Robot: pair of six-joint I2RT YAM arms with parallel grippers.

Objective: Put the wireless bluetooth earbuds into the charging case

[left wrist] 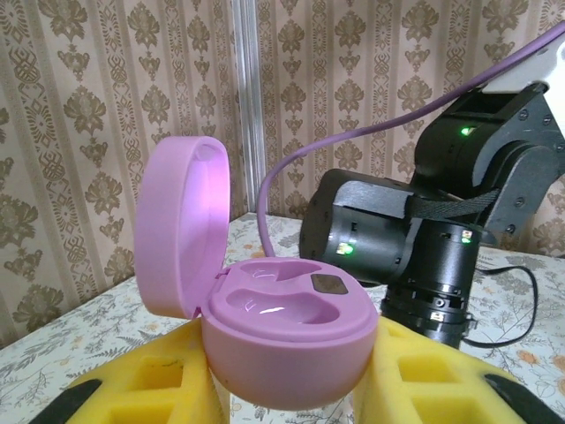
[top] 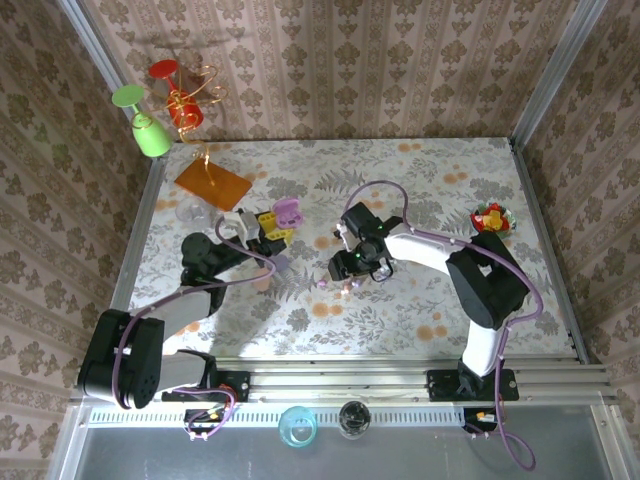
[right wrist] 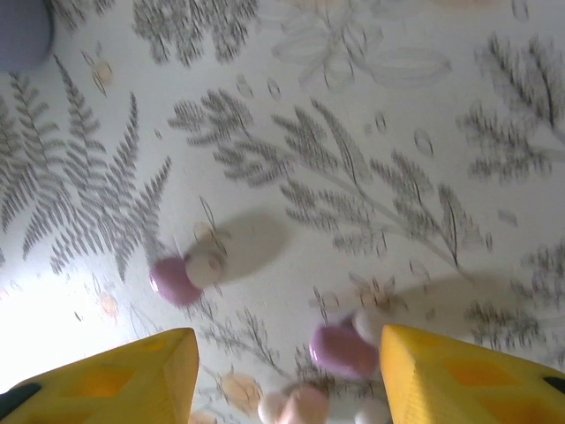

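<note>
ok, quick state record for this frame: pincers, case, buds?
left pincer: shut on open pink pebble-shaped charging case
lid: hinged up; wells look empty
right pincer: open, over floral tabletop
glossy purple earbuds: two loose on the table; one by a yellow finger, one farther out
paler buds: at the frame edge, blurred, count unclear
inserted: none yet

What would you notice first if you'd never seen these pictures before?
The open pink charging case, lid up, clamped between the yellow fingers of the left gripper. Next, tiny purple earbuds lying on the flowery table beneath the open right gripper. A green goblet stands out near the far left corner.
</note>
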